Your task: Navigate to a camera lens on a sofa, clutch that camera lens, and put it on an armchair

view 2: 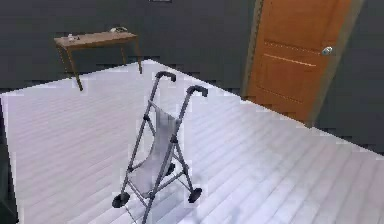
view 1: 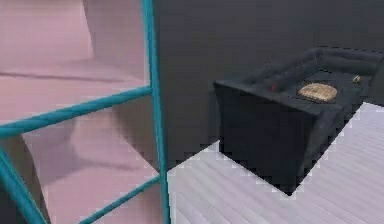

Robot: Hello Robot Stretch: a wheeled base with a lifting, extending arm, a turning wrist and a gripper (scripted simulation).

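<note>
On dark sofa (view 1: 270, 130), fwd view's right, tan blob (view 1: 318, 92), hand state can't tell

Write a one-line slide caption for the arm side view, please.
A folding stroller stands on pale floorboards, with a wooden table and an orange door behind it.

grey stroller (view 2: 158, 150) on pale floor (view 2: 70, 140), wooden table (view 2: 97, 41) beyond, orange door (view 2: 298, 50)
</note>
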